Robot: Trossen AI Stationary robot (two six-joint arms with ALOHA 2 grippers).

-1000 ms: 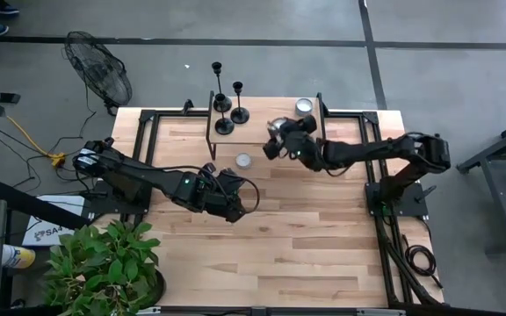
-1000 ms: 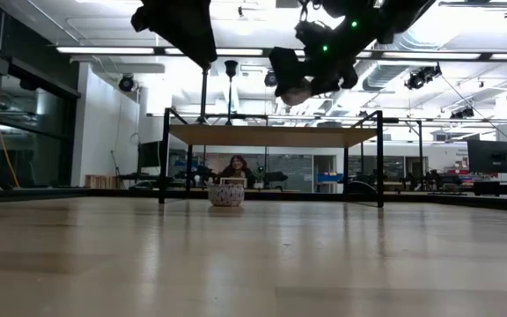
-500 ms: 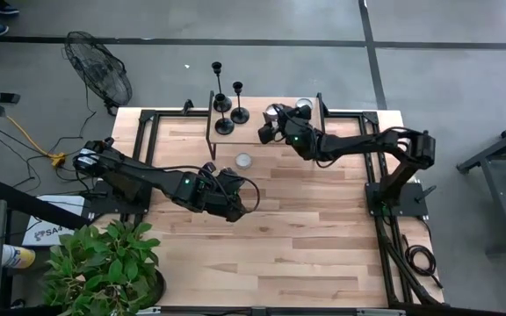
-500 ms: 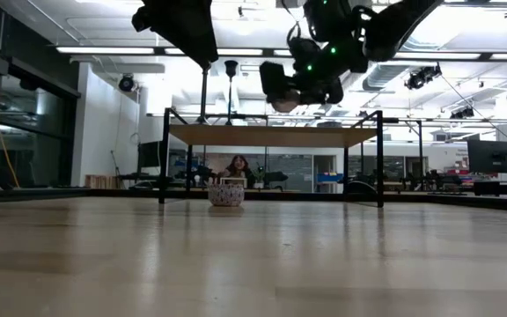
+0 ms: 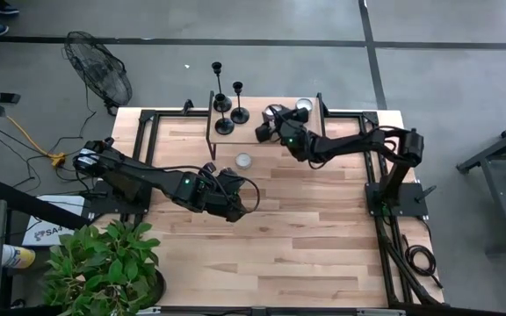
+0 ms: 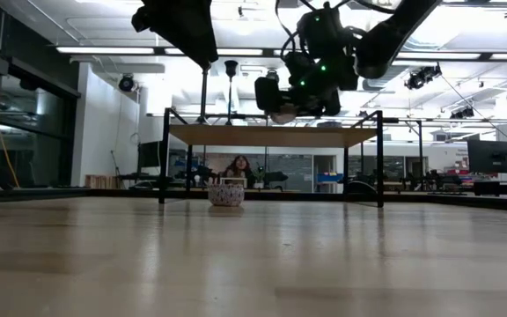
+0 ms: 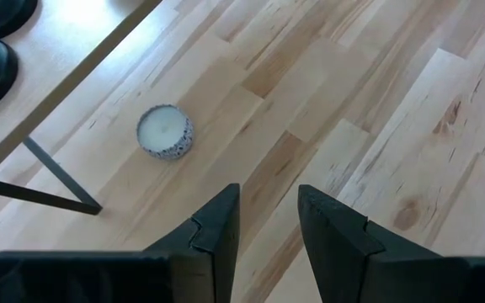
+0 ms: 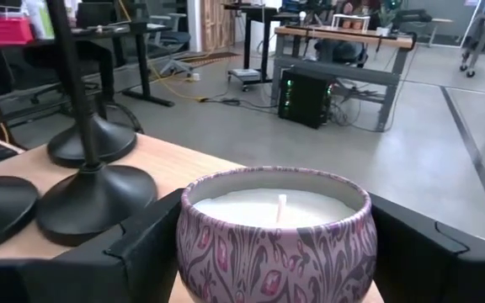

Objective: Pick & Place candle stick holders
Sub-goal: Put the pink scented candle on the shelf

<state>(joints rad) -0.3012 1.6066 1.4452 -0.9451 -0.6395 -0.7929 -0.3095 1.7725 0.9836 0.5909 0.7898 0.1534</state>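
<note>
Three black candle stick holders stand on their round bases at the left end of a raised wooden shelf at the table's far edge. Their bases show in the right wrist view. My right gripper is over the shelf just right of them, shut on a purple patterned candle tin. My left gripper hangs open and empty above the table's middle, near a small speckled candle tin that rests on the table. My right gripper pinches the purple tin's round wall between its two fingers, one on each opposite side. The fingers come about level from the table's right. The tin is upright with its wick up, a little above the shelf top in the low view.
Another candle tin sits at the shelf's right end. The shelf's thin black legs stand on the table by the speckled tin. A fan and a potted plant stand beside the table's left side.
My right gripper has carried the purple tin toward the table's far edge and left, over the shelf and closer to the candle stick holders, and has sunk a little toward the shelf top. The tin has stayed upright in the hold.
</note>
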